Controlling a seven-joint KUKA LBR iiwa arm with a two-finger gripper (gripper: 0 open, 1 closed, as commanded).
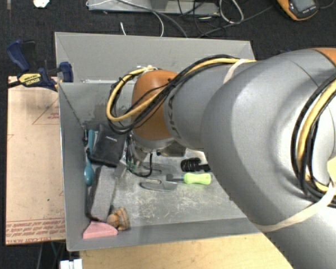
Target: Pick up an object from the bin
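My gripper [138,160] hangs low over the left middle of the bin, under the arm's orange cover. Just left of it lies a black boxy thing [106,148]. A small metal wire clip [158,185] rests on the floor just below and right of the gripper. A screwdriver with a green handle [195,179] lies to the right of the clip, and a black marker-like thing [190,165] sits just above it. I see nothing held in the gripper.
Along the left wall lie a teal-handled tool [88,172] and a grey foam block [102,195]. A pink wedge [99,231] and a brown shell-like lump [120,218] sit in the front left corner. The arm covers the bin's right part.
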